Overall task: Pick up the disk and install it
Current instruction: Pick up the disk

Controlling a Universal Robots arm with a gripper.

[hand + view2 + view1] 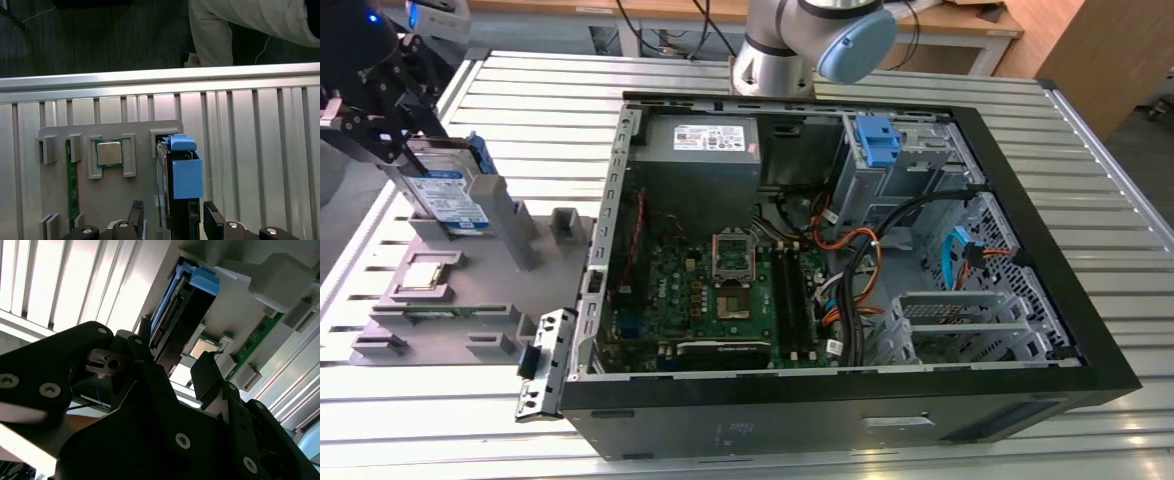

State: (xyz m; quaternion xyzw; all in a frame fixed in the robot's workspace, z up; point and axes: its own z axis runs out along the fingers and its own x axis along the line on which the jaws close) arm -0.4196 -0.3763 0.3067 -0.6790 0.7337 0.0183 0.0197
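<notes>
**Disk (451, 195) straddled by spread fingers (135, 215), not yet clamped**
The disk is stood on edge in a slot of the grey holder (480, 320) on the desk (881, 75), beside the open computer case (1067, 330). In the first wrist view the gripper (173, 214) is set with one finger on each side of the disk, and a gap is seen on at least one side. The disk is judged rigid, dense for its size and sensitive to knocks. It is best taken across its broad flat faces, with the thin blue frame (186, 175) left free of squeezing.
</notes>
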